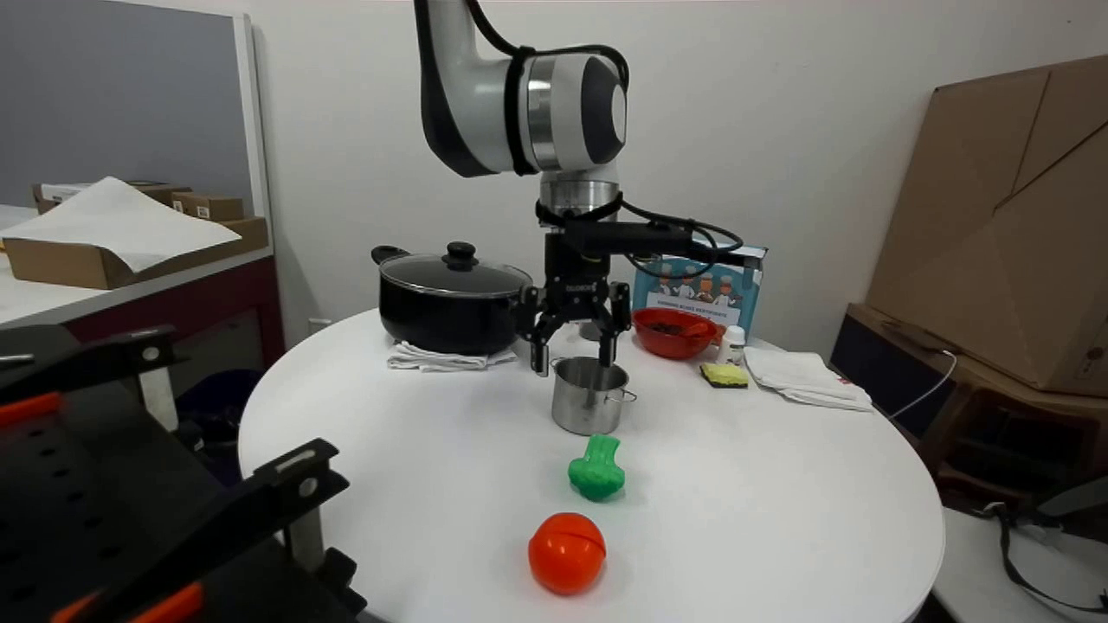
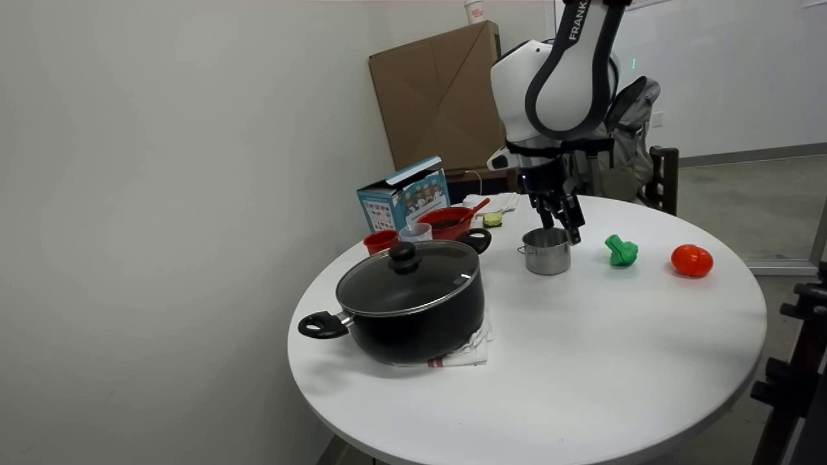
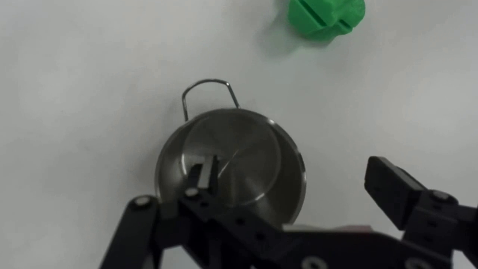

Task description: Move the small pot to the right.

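Note:
The small silver pot stands upright on the white table. It also shows in an exterior view and from above in the wrist view, with a thin wire handle. My gripper is open at the pot's top and holds nothing. It also shows in an exterior view. In the wrist view my gripper has one finger over the pot's opening and the other outside the rim, apart from it. Whether the first finger is below the rim I cannot tell. Part of the rim is hidden by the gripper.
A large black lidded pot stands on a cloth nearby. A green toy and a red tomato lie in front. A red bowl, yellow sponge, white cloth and blue box are at the back.

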